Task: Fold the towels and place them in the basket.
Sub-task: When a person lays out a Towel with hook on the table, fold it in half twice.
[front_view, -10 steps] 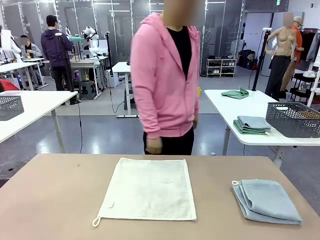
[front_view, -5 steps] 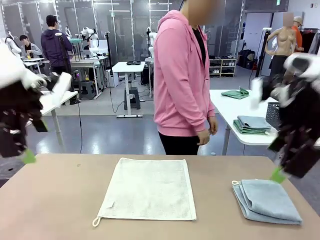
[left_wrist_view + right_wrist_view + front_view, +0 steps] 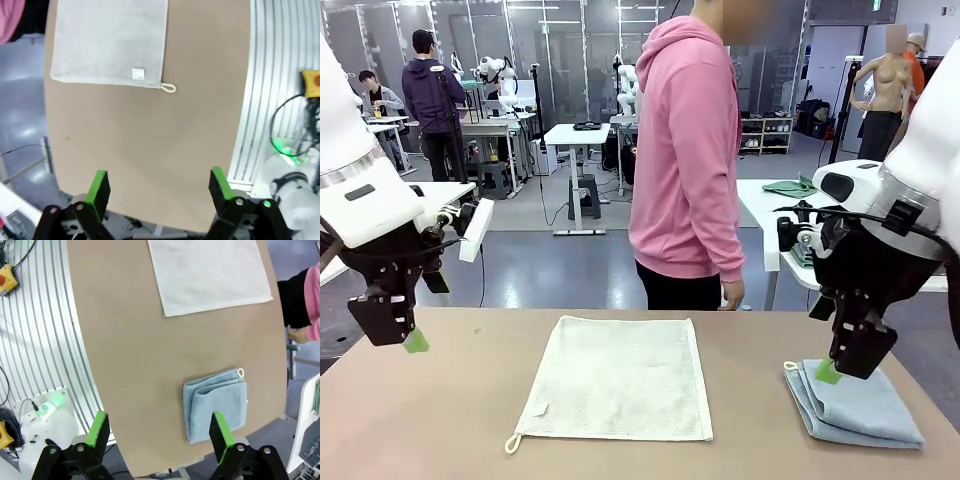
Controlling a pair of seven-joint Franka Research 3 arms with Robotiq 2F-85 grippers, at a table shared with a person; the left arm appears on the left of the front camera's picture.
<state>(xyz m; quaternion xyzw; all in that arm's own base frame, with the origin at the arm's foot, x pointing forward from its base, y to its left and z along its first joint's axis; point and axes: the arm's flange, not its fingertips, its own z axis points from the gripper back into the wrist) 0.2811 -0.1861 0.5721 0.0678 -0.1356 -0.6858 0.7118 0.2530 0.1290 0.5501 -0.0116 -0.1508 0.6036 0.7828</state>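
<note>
- Cream rectangular terry towel [image 3: 615, 378]: flat, unfolded, centre of brown table [image 3: 450, 400].
- Light blue terry towel [image 3: 855, 400]: folded, near right.
- Left gripper [image 3: 158, 174]: jaws wide, empty, above the table's left side.
- Right gripper [image 3: 159, 416]: jaws wide, empty, above the blue towel.

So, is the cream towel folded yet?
No, the cream towel lies spread out flat in a single layer on the table.

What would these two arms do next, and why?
Probably bring the open left pincer and right pincer down to the near corners of the cream towel: it lies flat, unfolded, while the blue towel is already folded.
</note>
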